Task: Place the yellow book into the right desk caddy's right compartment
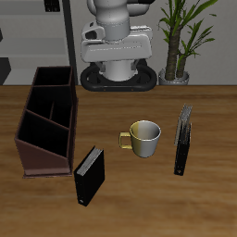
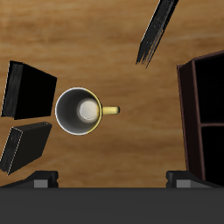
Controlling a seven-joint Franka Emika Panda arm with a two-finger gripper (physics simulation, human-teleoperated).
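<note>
The right desk caddy [image 1: 44, 125] stands open-topped near one side edge of the table [image 1: 130, 199], its long axis running from front to back. The right compartment [image 1: 53, 81], the rectangular end section behind the straight cross divider, is at its far end. Just beside the caddy's front corner, nearer the table's front edge, 1 black book [image 1: 90, 174] stands upright on its edge; from the wrist camera it shows as a thin dark sliver [image 2: 157, 31]. In the middle of the table sits a cream mug [image 1: 144, 138] with its handle pointing toward the caddy. Beyond the mug, well apart from the caddy, 2 more books stand together on edge: a second black book [image 1: 180, 150] nearer the front, and touching or just behind it the yellow book [image 1: 186, 118], which looks dull grey here. The wrist camera shows this pair beside the mug [image 2: 79, 111], the yellow book [image 2: 24, 144] with pale edges. The gripper [image 2: 114, 181] hangs high above the table behind the mug and toward the caddy from it, holding nothing, its 2 fingers [image 2: 39, 179] spread wide apart. The yellow book lies off to 1 side of them, beyond the finger farther from the caddy and far below, untouched.
</note>
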